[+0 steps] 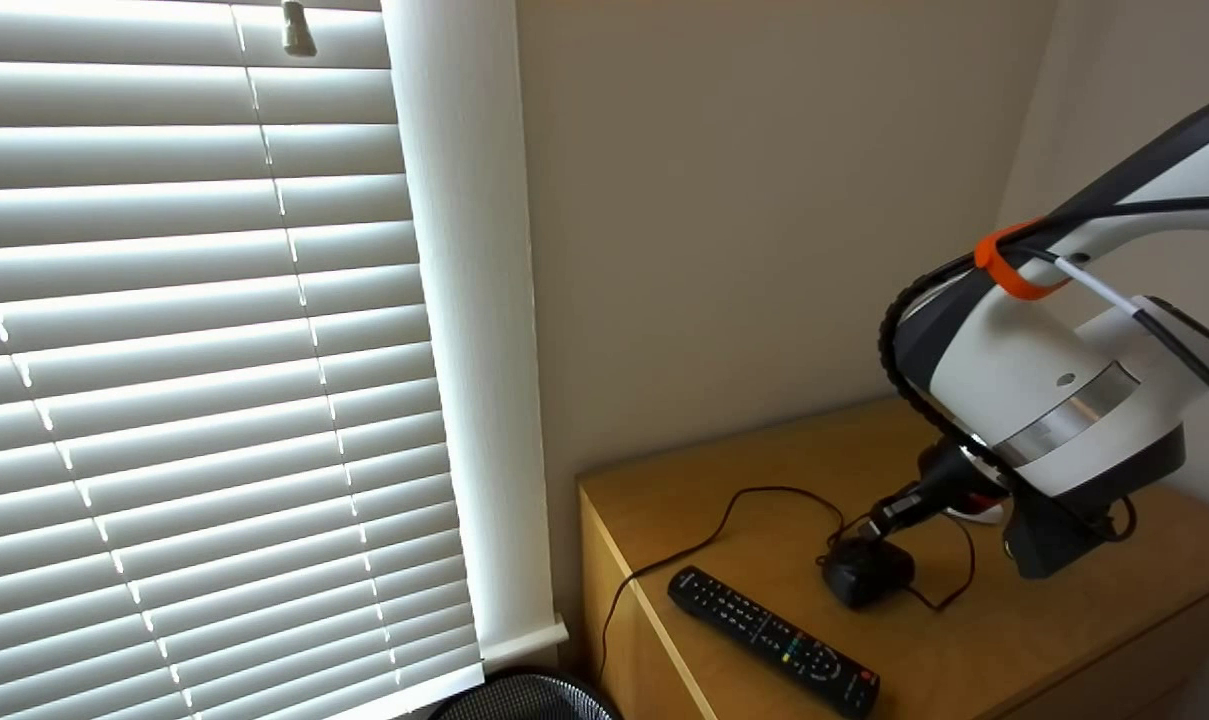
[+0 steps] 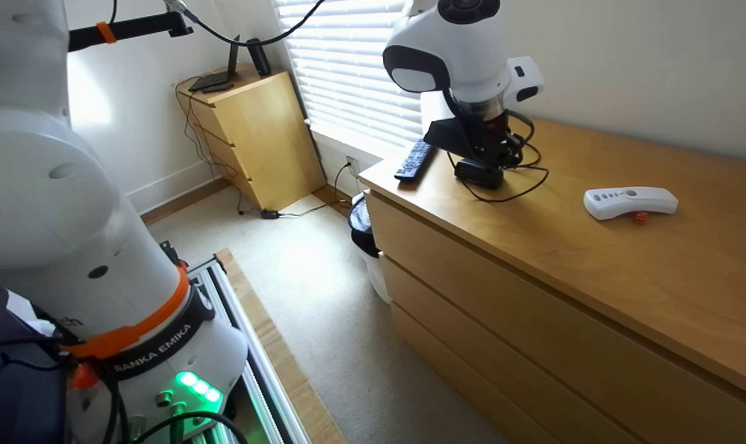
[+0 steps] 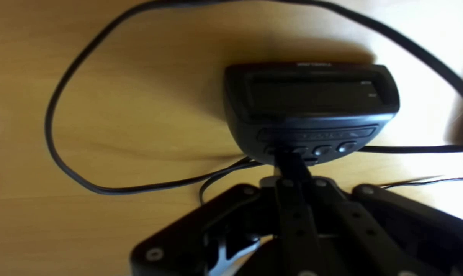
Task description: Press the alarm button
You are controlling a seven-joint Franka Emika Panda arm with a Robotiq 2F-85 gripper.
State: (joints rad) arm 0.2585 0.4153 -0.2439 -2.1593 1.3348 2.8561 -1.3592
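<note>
The alarm button is a small black rounded puck (image 1: pixel 867 572) on the wooden dresser, also in an exterior view (image 2: pixel 479 174). In the wrist view the puck (image 3: pixel 311 96) shows a dark display and a row of small buttons on its sloped face. A thin black cord (image 3: pixel 49 115) loops around it. My gripper (image 3: pixel 292 155) is shut, its fingertips together with nothing seen between them. The tips lie over the left end of the button row and partly hide it; I cannot tell whether they touch. The gripper also shows in both exterior views (image 1: pixel 872 528) (image 2: pixel 502 159), right at the puck.
A long black remote (image 1: pixel 774 640) lies near the puck, also in an exterior view (image 2: pixel 414 160). A white oblong gadget (image 2: pixel 632 201) with a small red cube (image 2: pixel 640 217) lies farther along the dresser top (image 2: pixel 595 259). A bin (image 1: pixel 529 695) stands beside the dresser.
</note>
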